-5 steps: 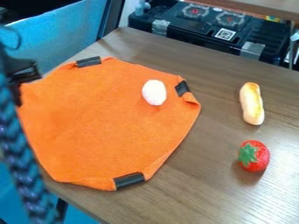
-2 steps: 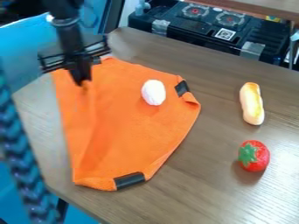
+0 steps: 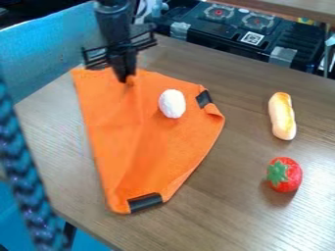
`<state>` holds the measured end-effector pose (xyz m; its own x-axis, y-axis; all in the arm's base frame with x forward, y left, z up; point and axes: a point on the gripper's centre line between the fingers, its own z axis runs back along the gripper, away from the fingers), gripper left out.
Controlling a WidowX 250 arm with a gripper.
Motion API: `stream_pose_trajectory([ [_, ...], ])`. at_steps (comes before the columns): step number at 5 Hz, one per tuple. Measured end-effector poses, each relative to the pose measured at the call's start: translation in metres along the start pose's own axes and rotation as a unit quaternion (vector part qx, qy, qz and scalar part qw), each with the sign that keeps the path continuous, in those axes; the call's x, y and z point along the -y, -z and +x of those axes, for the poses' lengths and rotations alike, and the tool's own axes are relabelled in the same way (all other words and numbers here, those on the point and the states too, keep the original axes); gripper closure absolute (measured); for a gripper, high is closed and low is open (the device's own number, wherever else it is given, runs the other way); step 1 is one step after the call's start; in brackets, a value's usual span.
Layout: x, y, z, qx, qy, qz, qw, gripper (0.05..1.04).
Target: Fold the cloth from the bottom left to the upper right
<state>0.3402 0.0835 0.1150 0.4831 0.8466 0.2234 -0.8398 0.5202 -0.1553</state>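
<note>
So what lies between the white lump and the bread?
In the camera view, going from the white lump towards the bread: some cloth, a black strip near its edge, then just table.

"Surface?"
"Tabletop (image 3: 219, 206), brown, wood-grained. Orange cloth (image 3: 167, 147) to the left."
"Right side?"
"Two items, apart: toy bread (image 3: 282, 116), long, pale; nearer, red strawberry (image 3: 290, 175), green leaves."

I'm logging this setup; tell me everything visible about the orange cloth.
The orange cloth looks soft and matte, with black strips at its near corner and right edge. It lies creased on the wood-grain table, a ridge running up its left part to where the end effector pinches it. A white, egg-shaped object rests on top.
</note>
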Motion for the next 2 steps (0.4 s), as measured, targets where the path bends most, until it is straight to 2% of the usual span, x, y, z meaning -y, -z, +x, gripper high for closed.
stream_pose_trajectory([
  [2, 0.049, 0.010, -0.008, 0.001, -0.001, 0.010, 1.0000, 1.015],
])
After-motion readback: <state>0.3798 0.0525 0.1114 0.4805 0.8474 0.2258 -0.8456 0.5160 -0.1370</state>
